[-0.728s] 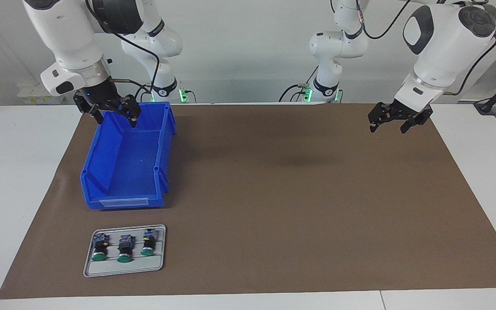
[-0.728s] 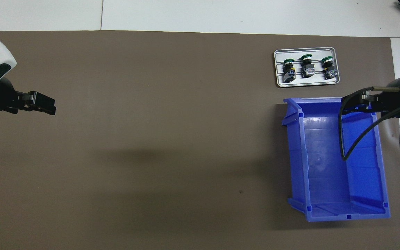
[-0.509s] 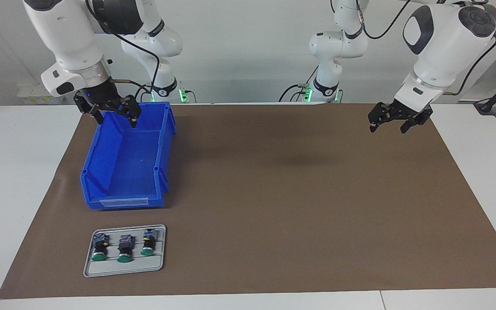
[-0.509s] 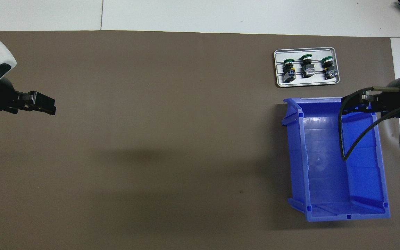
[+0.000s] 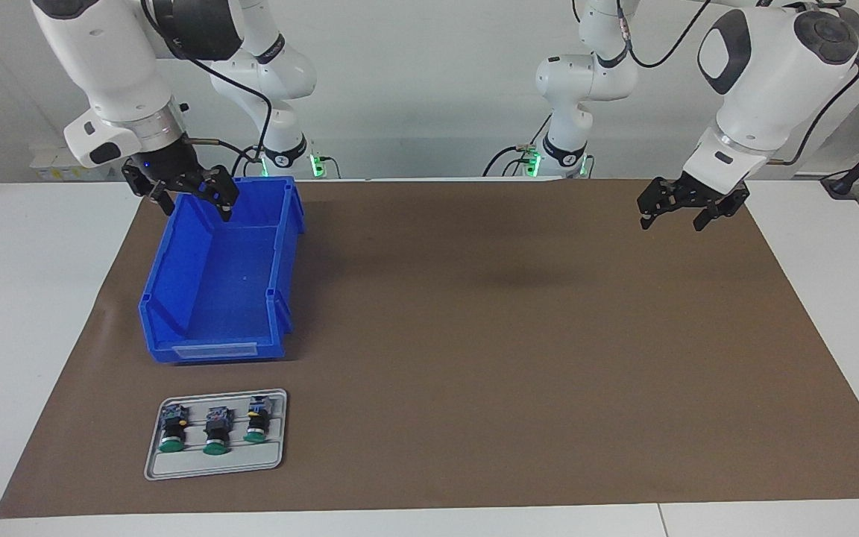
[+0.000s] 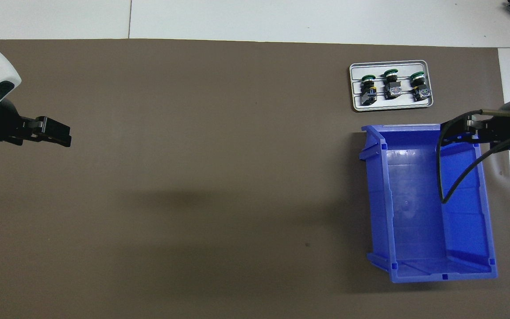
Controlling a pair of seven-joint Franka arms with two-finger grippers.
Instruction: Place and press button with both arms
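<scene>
On tray [image 5: 273, 456], button [image 5: 215, 432] looks light, hard, prob rolls; grab black body. Right gripper [image 5: 189, 197] over bin [image 5: 162, 283], left gripper [image 5: 672, 211] waiting; both spread, empty.

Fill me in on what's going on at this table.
Nothing is held yet. Three green-capped push-buttons lie side by side on a small grey tray, farther from the robots than the empty blue bin. The right pincer hangs open over the bin's end nearest the tray. The left pincer, also open, waits above the brown mat at the left arm's end of the table. No button has been picked up.
</scene>
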